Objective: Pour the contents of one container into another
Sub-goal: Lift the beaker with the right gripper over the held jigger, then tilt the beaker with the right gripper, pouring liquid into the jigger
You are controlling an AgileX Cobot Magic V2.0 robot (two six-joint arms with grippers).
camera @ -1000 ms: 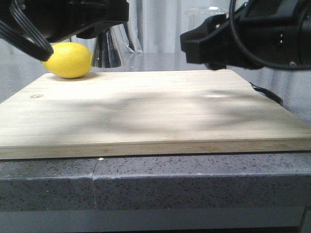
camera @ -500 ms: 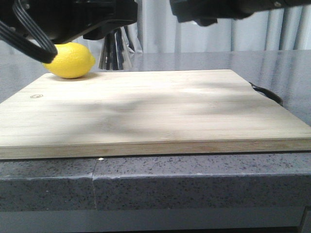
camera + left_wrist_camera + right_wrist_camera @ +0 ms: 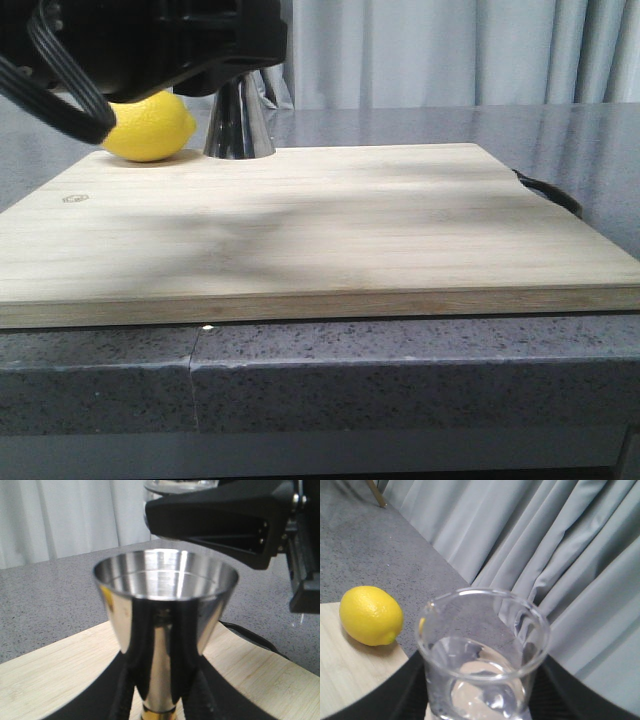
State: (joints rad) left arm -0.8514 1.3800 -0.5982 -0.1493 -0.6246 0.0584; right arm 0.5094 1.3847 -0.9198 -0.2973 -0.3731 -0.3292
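Grey curtains back a wooden board (image 3: 320, 230). The wrist views show the grips: left gripper (image 3: 160, 700) clamps the jigger (image 3: 165, 625); right gripper (image 3: 480, 690) clasps the beaker (image 3: 482, 655) near a lemon (image 3: 370, 615).

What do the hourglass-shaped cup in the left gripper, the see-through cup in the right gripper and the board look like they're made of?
The shiny hourglass-shaped jigger looks like polished steel: it mirrors its surroundings. The small clear beaker looks like glass, though clear plastic can't be ruled out: transparent, with a smooth rim and clear liquid inside. The pale cutting board looks like bamboo or light wood, matte, with fine parallel strips.
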